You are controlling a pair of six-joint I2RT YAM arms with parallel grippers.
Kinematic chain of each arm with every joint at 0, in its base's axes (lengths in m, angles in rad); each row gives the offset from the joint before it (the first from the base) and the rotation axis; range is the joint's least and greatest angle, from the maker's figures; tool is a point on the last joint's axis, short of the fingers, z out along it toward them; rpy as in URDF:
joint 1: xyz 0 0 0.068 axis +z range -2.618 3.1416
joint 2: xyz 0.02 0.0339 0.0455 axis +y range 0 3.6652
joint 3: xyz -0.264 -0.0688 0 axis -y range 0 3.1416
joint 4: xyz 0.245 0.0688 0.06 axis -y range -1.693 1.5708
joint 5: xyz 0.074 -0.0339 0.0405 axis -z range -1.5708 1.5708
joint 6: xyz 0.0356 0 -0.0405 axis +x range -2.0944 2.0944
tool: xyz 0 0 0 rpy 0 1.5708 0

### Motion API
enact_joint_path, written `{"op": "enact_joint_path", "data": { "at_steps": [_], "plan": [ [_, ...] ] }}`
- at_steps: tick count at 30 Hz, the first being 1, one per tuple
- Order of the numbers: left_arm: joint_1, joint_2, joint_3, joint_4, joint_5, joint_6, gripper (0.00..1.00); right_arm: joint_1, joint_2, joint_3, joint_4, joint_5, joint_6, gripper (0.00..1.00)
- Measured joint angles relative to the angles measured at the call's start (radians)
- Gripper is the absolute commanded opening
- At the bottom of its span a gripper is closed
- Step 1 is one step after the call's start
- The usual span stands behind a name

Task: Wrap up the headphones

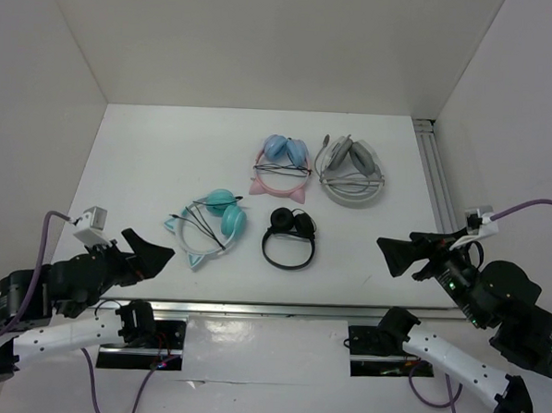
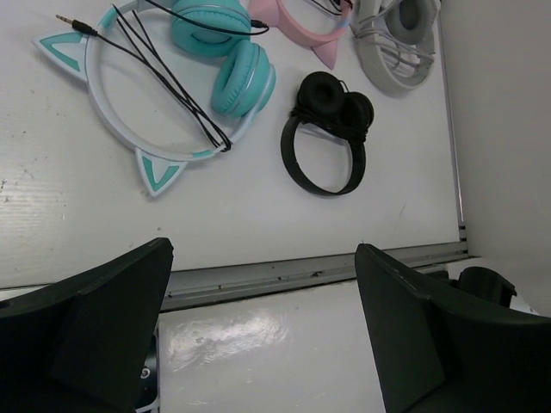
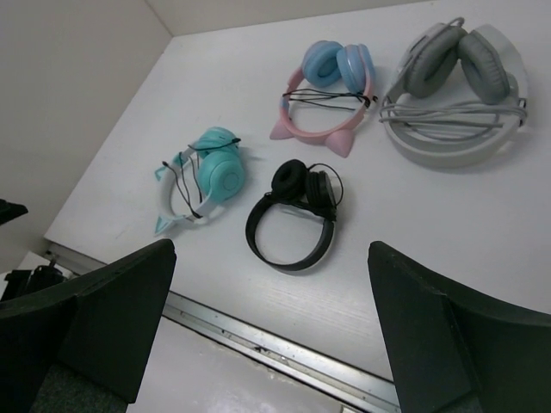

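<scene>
Desk: Positions, left to right?

Photographer: At the near left, the left gripper [image 1: 155, 254] hovers over the edge of the table [image 1: 130, 162], jaws spread wide and holding nothing. Just beyond it the teal headphones [image 1: 210, 223] lie flat on the left half of the table. Further right sit a pink pair [image 1: 283, 165] and a black pair [image 1: 288, 235], then a grey pair [image 1: 352, 169], all apart from the teal set. At the far right the right gripper [image 1: 396, 254] hangs over the near edge, equally wide open and empty.

Desk: How will the teal set handle?

Photographer: Light plastic, by the look of it. The band [image 2: 103, 120] is a stiff, springy hoop, and the padded cups [image 2: 241, 77] look soft and are folded in together. The thin black cable [image 2: 172, 86] is limp. It runs loosely across the hoop, catches the band near one ear [image 2: 155, 172], and the plug [image 2: 73, 21] lies free on the table beyond the other.

Desk: Where should it be taken?

Photographer: Probably one claw on the bare band between the ears, which is rigid enough to pinch and steady. The other would take the cable near the plug, where it lies clear of everything. The cord is thin enough to slip from the pads, and tugging it could drag so light a set across the smooth tabletop.
</scene>
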Motion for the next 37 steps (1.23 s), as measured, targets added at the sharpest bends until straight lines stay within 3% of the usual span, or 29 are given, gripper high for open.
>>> {"op": "enact_joint_path", "data": {
  "at_steps": [37],
  "plan": [
    [0.000,-0.135,-0.043,0.065,0.021,0.048,1.00,-0.035,0.000,0.031,-0.077,-0.002,-0.002,1.00]
  ]
}}
